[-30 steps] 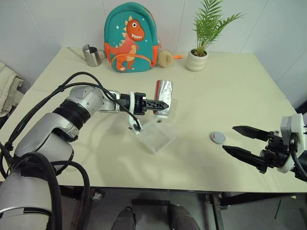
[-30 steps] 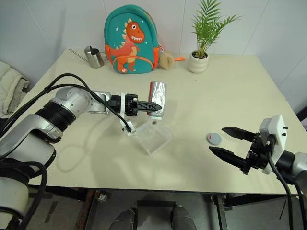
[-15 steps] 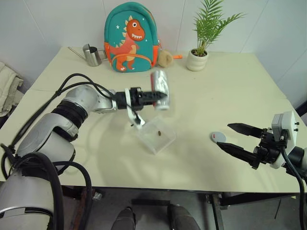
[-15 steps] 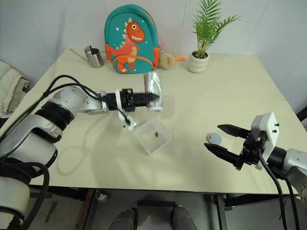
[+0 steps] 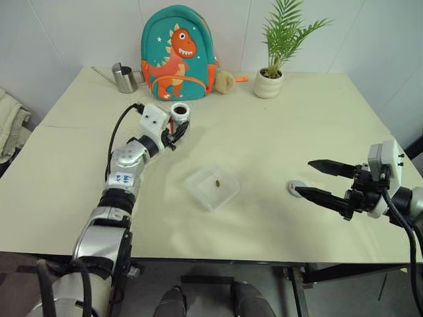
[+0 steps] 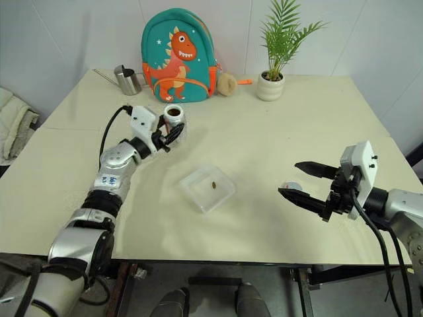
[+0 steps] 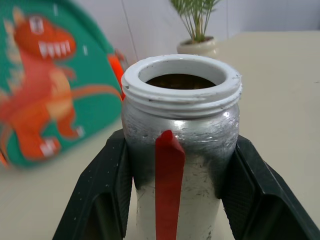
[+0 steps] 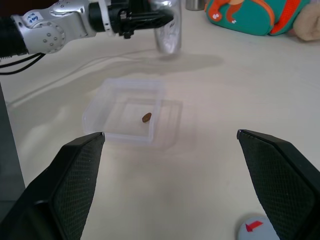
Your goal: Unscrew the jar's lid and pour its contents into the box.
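My left gripper [image 5: 173,129] is shut on the jar [image 5: 179,112], holding it upright with its open mouth up, to the back left of the box. A red mark runs down the jar [image 7: 180,165] between the black fingers [image 7: 107,190]. The clear box [image 5: 213,187] sits mid-table with the small brown contents [image 5: 216,183] lying inside it. The grey lid [image 8: 257,230] with its red mark lies flat on the table to the right of the box. My right gripper [image 5: 303,177] is open, its fingertips near the lid [image 6: 291,185] but well above the table.
A teal dinosaur backpack [image 5: 175,53] stands at the table's back edge, with a steel watering can [image 5: 123,77] to its left. A tan plush toy [image 5: 225,80] and a potted plant [image 5: 271,82] are to its right. The table's front edge [image 5: 218,259] runs close below the box.
The left arm drew the jar back from above the box toward the backpack and turned it upright. The brown piece now lies in the box. The right gripper edged toward the lid.
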